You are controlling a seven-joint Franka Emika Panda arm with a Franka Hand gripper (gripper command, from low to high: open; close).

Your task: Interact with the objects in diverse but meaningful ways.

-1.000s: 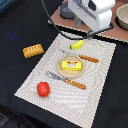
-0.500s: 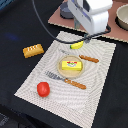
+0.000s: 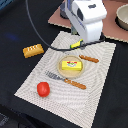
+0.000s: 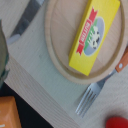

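Arm head shifted slightly toward exterior view's left since earlier frame, now covering a small part of banana (image 3: 76, 44). Claw hidden; grip state impossible to tell. Yellow block (image 3: 71, 65) rests untouched on plate (image 3: 60, 72); tomato (image 3: 43, 89) near fork (image 3: 56, 76).

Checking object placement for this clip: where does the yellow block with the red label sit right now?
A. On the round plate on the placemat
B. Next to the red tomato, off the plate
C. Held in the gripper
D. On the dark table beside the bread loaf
A: the yellow block lies flat on the round plate in the middle of the placemat, apart from the tomato and the bread loaf.
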